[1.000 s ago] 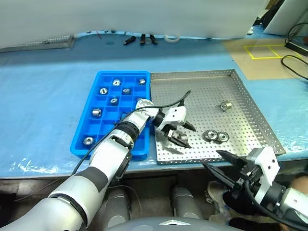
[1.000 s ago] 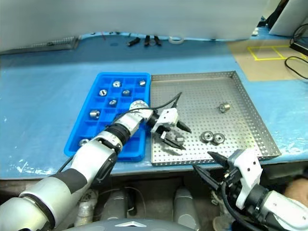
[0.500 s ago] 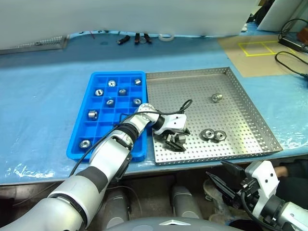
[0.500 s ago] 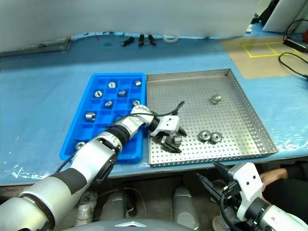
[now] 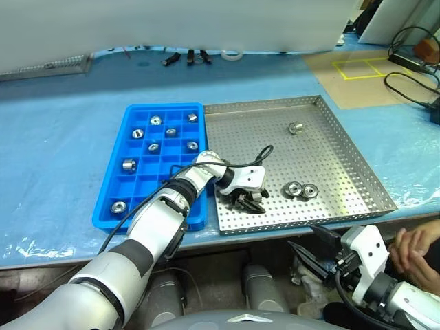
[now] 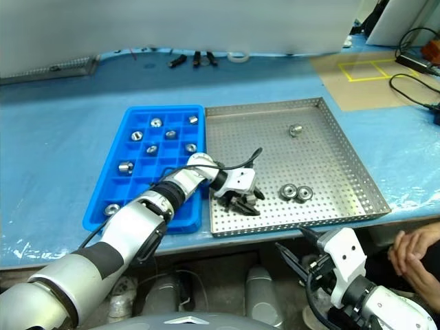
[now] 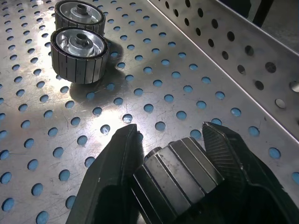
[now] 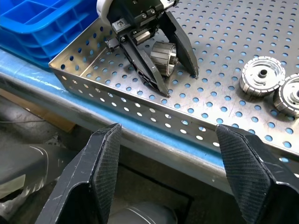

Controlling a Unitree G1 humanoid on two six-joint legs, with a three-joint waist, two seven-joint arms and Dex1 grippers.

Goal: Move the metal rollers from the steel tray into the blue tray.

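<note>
While the steel tray [image 5: 350,158] holds three loose metal rollers beside the blue tray [image 5: 117,185] | left gripper [image 8: 170,65], the nearer arm, straddles a fourth roller [image 8: 163,55] near the front rim | axis lying flat, jaws closing on its ribbed sides | right gripper [image 8: 170,154] gapes below the table edge.

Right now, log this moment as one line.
left gripper: closed around a metal roller on the steel tray | right gripper: open, empty | blue tray: holds rollers
</note>
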